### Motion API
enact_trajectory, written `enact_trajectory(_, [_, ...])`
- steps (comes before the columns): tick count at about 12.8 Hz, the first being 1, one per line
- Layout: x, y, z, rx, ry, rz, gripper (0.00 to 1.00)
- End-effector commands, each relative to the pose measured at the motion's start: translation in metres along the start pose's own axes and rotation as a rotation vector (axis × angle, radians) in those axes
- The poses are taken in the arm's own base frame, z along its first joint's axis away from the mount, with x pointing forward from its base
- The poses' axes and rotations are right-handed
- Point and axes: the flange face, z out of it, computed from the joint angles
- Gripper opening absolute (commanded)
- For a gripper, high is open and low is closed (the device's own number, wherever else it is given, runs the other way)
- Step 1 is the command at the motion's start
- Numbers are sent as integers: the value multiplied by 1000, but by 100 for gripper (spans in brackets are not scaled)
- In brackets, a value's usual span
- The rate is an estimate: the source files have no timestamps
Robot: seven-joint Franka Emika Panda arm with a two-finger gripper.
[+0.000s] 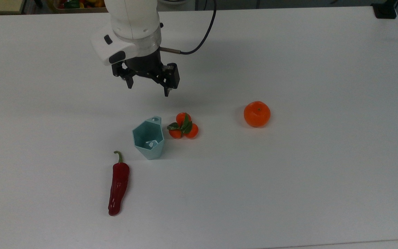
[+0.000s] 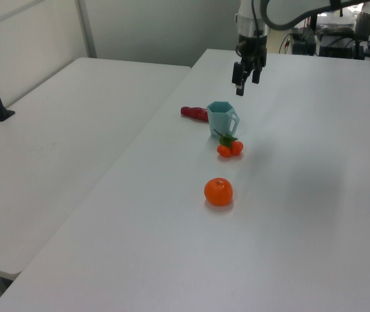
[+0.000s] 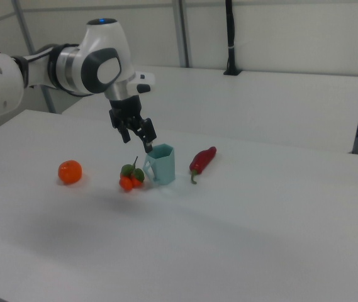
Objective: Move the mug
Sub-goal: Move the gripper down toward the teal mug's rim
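Mug (image 1: 148,138) stood upright on the white surface (image 1: 288,173), tangerine cluster (image 1: 184,126) just beside its handle side and red chili (image 1: 118,184) near its other side. The gripper (image 1: 148,90) hung above the table, off to the mug's handle side, empty, jaws spread apart.

We see the mug (image 1: 148,137) standing upright on the table (image 1: 306,173). Just beside it, on the top view's right, lies a cluster of small fruits (image 1: 183,126); well apart, farther to the top view's right, sits an orange (image 1: 257,113). Near the mug, toward the top view's lower left, a pepper (image 1: 118,184) lies lengthwise. The gripper (image 1: 148,86) hangs above the table, beyond the mug toward the top view's upper edge, clear of everything.
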Motion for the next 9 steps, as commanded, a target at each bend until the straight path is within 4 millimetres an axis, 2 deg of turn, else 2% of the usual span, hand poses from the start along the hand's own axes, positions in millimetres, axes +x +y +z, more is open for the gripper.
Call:
enact_trajectory(1, [-1, -16, 35, -48, 39, 49, 100])
enact_trajectory(2, [1, -18, 50, -57, 35, 53, 100])
enact_trajectory(4, [5, -20, 60, -60, 52, 45, 100])
enact_trajectory(6, [8, -22, 80, -59, 50, 41, 100])
enact_trajectory(7, [8, -31, 88, -53, 59, 29, 100])
enact_trajectory(9, [9, -34, 97, -54, 61, 23, 100])
